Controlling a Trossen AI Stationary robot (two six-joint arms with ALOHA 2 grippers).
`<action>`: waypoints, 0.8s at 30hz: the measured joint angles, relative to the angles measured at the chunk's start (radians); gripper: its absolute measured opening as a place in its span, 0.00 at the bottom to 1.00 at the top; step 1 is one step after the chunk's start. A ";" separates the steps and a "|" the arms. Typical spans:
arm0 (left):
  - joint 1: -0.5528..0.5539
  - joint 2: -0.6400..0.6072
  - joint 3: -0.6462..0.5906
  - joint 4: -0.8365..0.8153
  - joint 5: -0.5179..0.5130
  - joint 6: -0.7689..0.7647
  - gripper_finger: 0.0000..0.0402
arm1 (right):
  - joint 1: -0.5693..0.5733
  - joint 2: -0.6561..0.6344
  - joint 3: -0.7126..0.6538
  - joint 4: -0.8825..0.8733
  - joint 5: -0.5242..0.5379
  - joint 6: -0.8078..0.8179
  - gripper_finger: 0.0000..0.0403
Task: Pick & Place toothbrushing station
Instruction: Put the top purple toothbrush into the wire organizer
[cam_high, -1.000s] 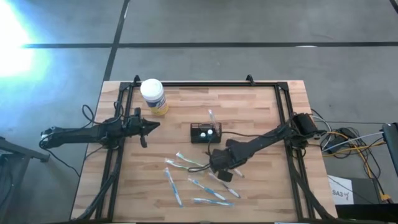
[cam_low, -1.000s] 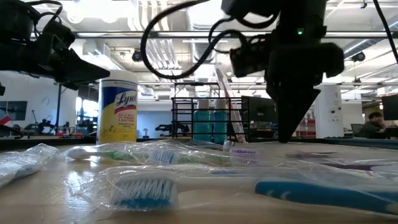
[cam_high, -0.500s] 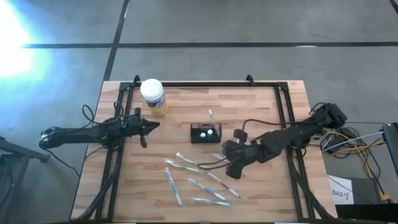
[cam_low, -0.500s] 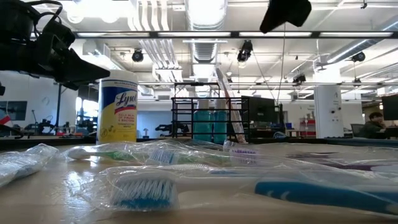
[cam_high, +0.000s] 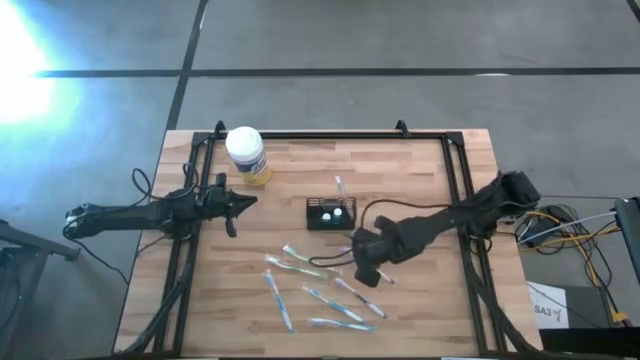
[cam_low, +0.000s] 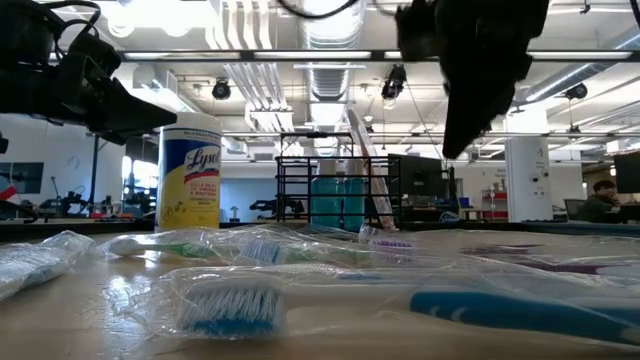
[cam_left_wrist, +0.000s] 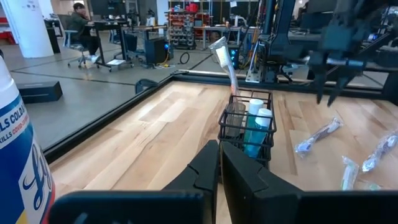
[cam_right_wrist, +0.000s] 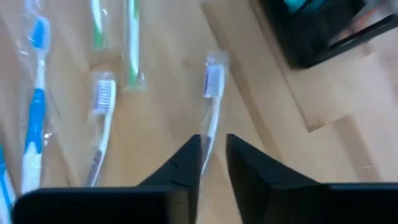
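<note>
The toothbrushing station (cam_high: 330, 213) is a small black slotted holder standing mid-table, with two teal-and-white tubes and one wrapped toothbrush (cam_left_wrist: 222, 56) leaning out of its top. It also shows in the left wrist view (cam_left_wrist: 245, 124) and the low view (cam_low: 335, 195). My right gripper (cam_high: 368, 272) hangs above the table near the station's front right, narrowly open and empty, over a wrapped purple-bristled toothbrush (cam_right_wrist: 211, 112) lying flat. My left gripper (cam_high: 252, 201) is shut and empty, held above the table left of the station.
Several wrapped toothbrushes (cam_high: 320, 295) lie scattered on the wood in front of the station. A yellow wipes jar with a white lid (cam_high: 247, 155) stands at the far left. A black frame rail (cam_high: 330, 135) runs along the table's far edge and sides.
My right gripper has risen from just above the table, swung a little toward the right edge, then come back and partway down; it now hangs well clear of the toothbrushes. The toothbrushes and the station have stayed put.
</note>
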 joint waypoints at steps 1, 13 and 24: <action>0.000 0.000 0.000 0.000 0.000 0.000 0.06 | -0.012 0.013 0.000 0.001 -0.023 0.000 0.22; 0.000 0.000 0.000 -0.007 0.000 0.000 0.06 | -0.080 0.136 0.002 0.006 -0.156 -0.007 0.58; 0.000 0.001 -0.002 -0.022 0.004 -0.029 0.06 | -0.091 0.263 0.009 0.022 -0.159 -0.011 0.64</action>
